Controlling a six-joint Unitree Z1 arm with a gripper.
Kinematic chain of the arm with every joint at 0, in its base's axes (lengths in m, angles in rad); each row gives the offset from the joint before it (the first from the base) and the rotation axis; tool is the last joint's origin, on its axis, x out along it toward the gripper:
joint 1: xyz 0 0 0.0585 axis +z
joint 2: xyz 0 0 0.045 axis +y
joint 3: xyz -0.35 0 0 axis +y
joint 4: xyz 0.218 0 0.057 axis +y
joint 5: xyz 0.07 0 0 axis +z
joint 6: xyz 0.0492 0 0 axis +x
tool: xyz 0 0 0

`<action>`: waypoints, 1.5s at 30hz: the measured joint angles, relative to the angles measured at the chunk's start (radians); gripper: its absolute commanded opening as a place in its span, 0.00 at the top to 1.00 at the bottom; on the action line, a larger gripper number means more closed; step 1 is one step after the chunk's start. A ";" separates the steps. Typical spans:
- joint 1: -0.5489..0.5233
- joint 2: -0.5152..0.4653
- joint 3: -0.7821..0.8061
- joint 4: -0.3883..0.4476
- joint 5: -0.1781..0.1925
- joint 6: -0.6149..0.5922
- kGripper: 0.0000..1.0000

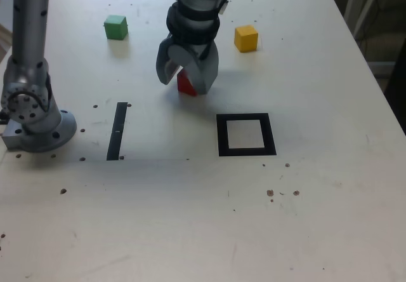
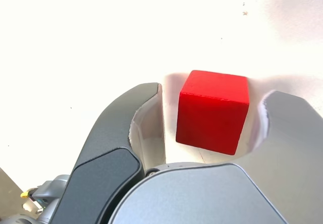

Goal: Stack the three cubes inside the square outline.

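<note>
- Three cubes sit apart on one worktop (image 1: 139, 218): one red, one green, one yellow; none is stacked.
- The one red cube (image 2: 213, 114) is between the two fingers of the one hand (image 1: 185, 86), which is partly open. The wrist view shows a gap on each side of the cube, so the hand has hold of nothing.
- The one green cube (image 1: 116, 27) is at the far left in the exterior view.
- The one yellow cube (image 1: 246, 39) is on the far side too, to the right of the hand in that view.
- One black square outline (image 1: 271, 136) lies flat, nearer than all three cubes and to the right of the red one; its pale centre holds no cube.
- One black strip (image 1: 117, 131) lies well left of the outline, near the arm's one round base (image 1: 47, 136).
</note>
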 measured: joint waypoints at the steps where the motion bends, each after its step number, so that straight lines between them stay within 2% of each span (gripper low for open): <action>1: 0.000 0.000 0.002 -0.008 -0.002 0.000 0.58; 12: 0.009 -0.001 0.007 -0.024 -0.025 0.000 0.82; 17: 0.015 -0.001 0.001 -0.016 -0.025 0.000 0.83; 24: 0.015 -0.011 -0.030 0.040 -0.027 -0.007 0.83; 28: -0.003 -0.084 -0.063 0.117 -0.054 -0.088 0.83; 33: -0.049 -0.092 -0.104 0.183 -0.090 -0.195 0.83; 36: -0.096 -0.092 -0.128 0.210 -0.118 -0.304 0.83; 41: -0.203 -0.066 -0.151 0.216 -0.164 -0.469 0.83; 45: -0.281 -0.059 -0.182 0.215 -0.176 -0.551 0.83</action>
